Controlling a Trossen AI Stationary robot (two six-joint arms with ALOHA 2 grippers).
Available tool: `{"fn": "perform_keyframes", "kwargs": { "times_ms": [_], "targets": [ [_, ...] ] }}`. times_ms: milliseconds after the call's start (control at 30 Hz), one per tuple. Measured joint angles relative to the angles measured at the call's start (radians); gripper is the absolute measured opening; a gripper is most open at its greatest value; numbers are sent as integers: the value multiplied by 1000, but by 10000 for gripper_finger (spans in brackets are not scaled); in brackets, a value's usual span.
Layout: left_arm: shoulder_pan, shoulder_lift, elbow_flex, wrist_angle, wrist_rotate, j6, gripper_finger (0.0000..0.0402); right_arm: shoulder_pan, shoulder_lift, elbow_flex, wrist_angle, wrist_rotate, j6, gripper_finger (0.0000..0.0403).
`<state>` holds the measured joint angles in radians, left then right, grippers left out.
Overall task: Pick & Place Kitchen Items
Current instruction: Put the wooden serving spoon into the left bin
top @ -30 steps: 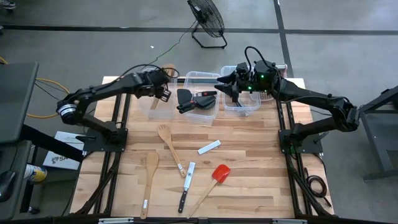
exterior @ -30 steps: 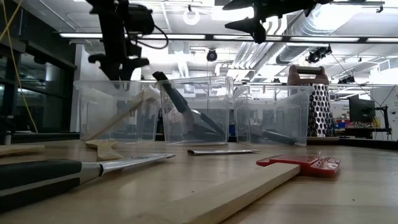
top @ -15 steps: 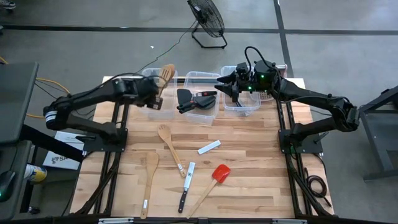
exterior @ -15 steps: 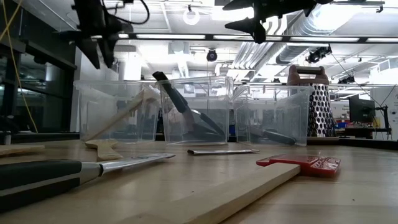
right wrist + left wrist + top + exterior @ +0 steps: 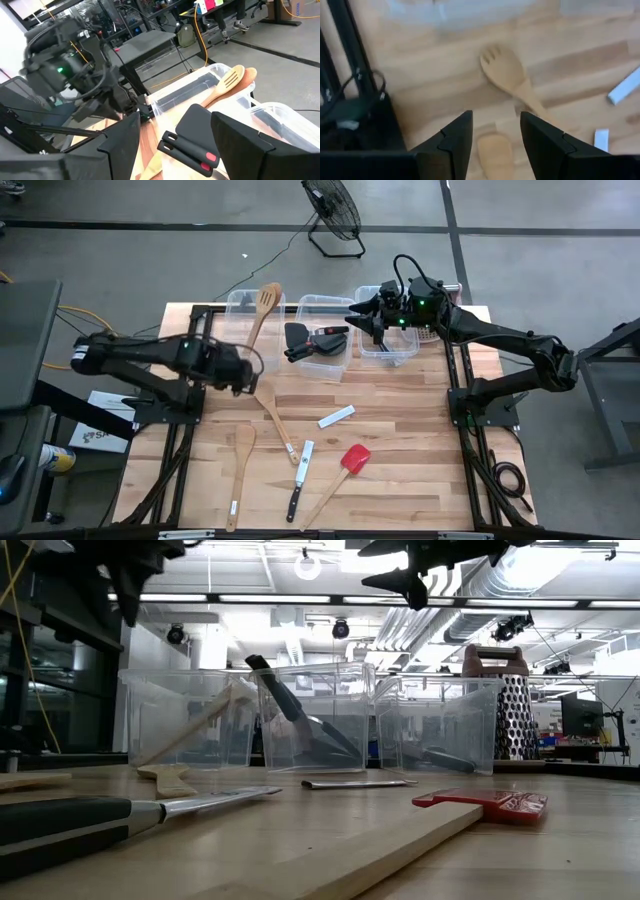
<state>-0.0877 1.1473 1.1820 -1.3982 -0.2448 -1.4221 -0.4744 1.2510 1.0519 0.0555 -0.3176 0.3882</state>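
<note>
the left gripper (image 5: 243, 370) reaches low over the wooden table's (image 5: 400, 470) left side, fingers spread and empty, above a pale wooden pronged spoon (image 5: 273, 413) lying mid-table. the right gripper (image 5: 362, 317) hovers at the far edge over a clear plastic bin (image 5: 388, 348), fingers spread.

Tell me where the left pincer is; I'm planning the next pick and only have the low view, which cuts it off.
Observer: The left pincer hovers open and empty above the loose utensils.
Operator: What lies under it?
Observer: A pronged wooden spoon, flat on the table, with the head of a wooden spatula close by.
Operator: And the right pincer?
Observer: The right pincer is open and empty, above the right bin.
</note>
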Motion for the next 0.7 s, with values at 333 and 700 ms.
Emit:
{"fn": "perform_keyframes", "kwargs": {
  "times_ms": [333,700],
  "targets": [
    [-215,56,0,-11,71,-188,161,0,0,0,0,-15,5,235],
    [-362,179,0,14,159,-351,161,0,0,0,-1,-25,13,235]
  ]
}}
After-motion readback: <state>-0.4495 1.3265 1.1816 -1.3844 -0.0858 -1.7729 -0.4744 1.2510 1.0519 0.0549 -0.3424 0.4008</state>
